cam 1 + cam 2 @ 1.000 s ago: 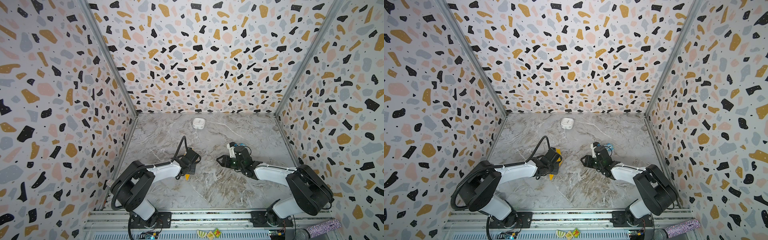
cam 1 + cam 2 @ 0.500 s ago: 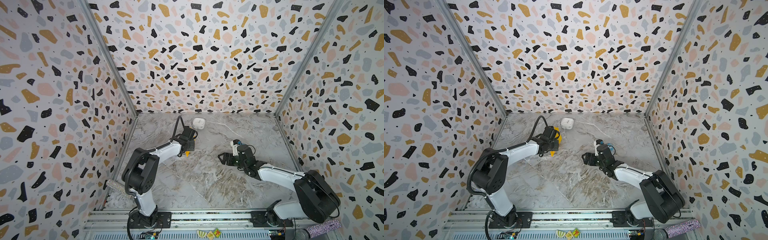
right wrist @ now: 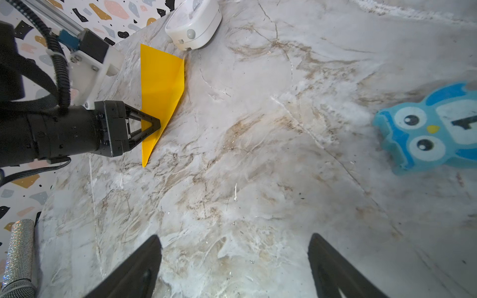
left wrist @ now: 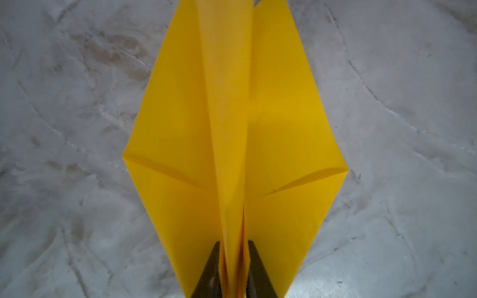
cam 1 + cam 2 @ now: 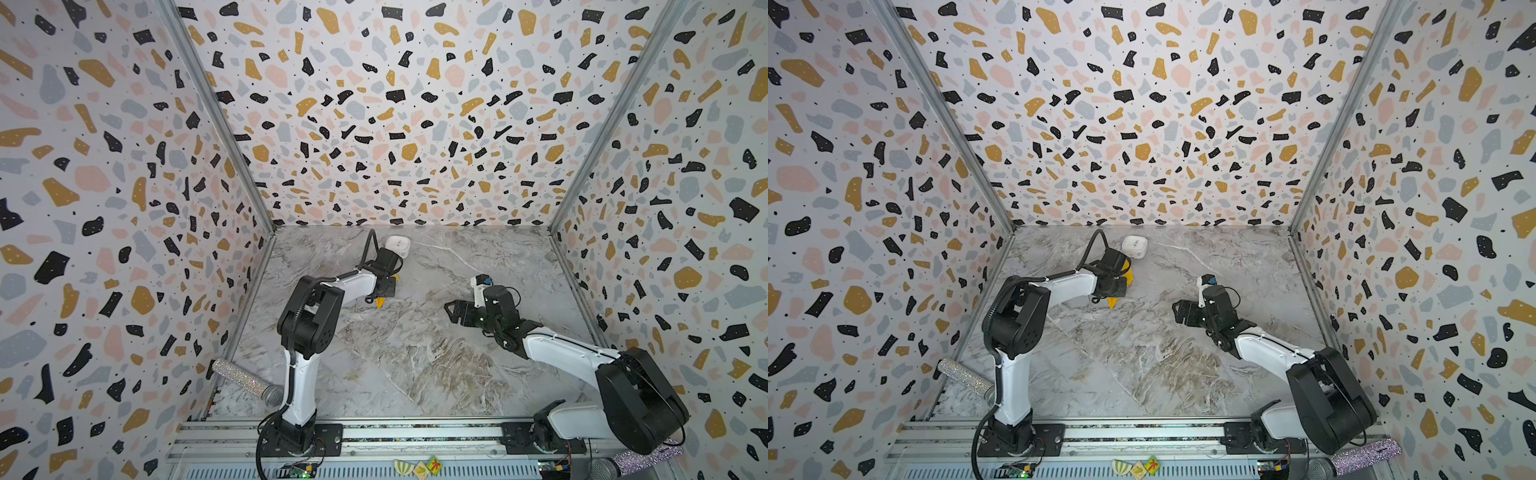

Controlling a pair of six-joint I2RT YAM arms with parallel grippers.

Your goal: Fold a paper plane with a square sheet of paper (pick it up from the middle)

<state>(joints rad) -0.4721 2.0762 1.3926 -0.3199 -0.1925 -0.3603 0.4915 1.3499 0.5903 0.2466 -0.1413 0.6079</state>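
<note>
Carried backward since a second ago, the plane (image 3: 161,82) is now just beside the box (image 3: 192,23) at the back, its centre ridge pinched between the closed jaws of the left gripper (image 3: 156,125), pointed tip toward the front, while the right gripper (image 3: 234,238) stands wide open, well apart.

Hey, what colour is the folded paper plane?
Plain bright yellow, no markings. The paper plane shows best in the left wrist view.

Marble tabletop (image 5: 415,365): white rounded box (image 5: 397,245) near back edge, blue owl block (image 3: 426,129) toward right edge, glitter microphone (image 5: 249,382) front-left corner.
</note>
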